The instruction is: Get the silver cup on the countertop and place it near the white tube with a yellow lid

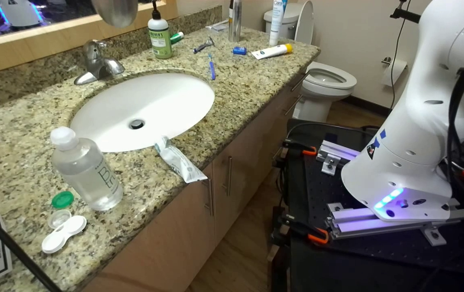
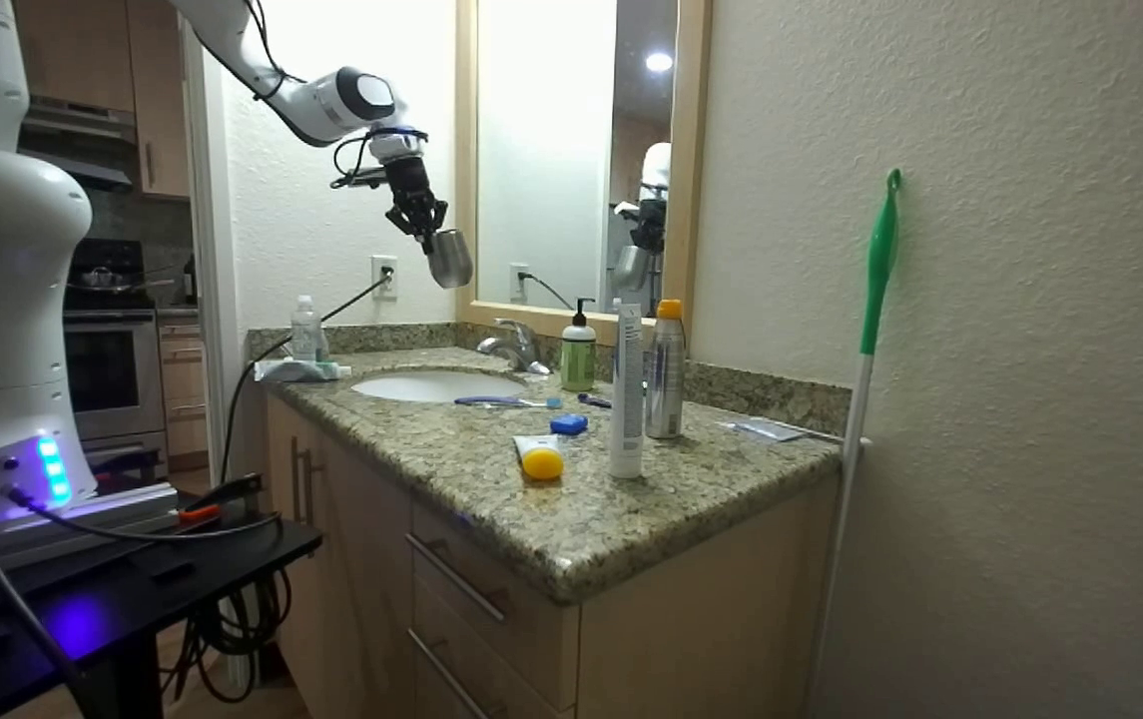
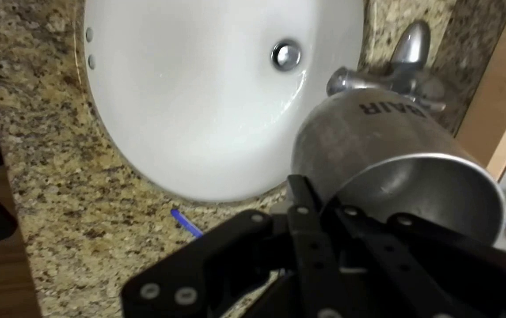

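- Jaws clamped on wall of 1 dull grey-silver metal cup [image 3: 367, 137], R of ctr in wrist vw, aloft over speckled beige-brown granite worktop [image 3: 58, 221].
- Wrist vw only: cup's hollow inside.
- In both ext. vws, on worktop, 3 tubes: 1 slim white tube w/ yellow lid [image 1: 270, 52], lying; 1 tall white tube [image 1: 275, 24], upright; 1 crumpled white tube [image 1: 180, 162], lying.
- Only in an ext. vw: 1 white pole w/ green handle [image 2: 878, 280], R of frame.

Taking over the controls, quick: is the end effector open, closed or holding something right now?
End effector: closed on the wall of the silver metal tumbler, holding it clear of the granite countertop.
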You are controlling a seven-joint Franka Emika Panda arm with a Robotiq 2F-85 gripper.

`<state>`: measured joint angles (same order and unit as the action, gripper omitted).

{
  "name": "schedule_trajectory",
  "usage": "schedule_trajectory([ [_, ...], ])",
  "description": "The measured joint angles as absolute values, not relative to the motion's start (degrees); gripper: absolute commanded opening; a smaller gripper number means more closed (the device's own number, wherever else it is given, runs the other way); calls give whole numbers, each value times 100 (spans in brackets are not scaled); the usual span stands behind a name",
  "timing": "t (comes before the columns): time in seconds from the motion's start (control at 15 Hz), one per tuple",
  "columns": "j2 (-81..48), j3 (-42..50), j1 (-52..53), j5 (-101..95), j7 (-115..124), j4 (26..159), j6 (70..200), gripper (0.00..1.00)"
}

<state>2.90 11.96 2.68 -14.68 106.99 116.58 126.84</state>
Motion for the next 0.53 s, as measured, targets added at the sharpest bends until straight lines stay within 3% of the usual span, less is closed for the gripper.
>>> schedule_trajectory([
  [0.53,1191,1717,-1354,-734,10645,12305,11579,2],
])
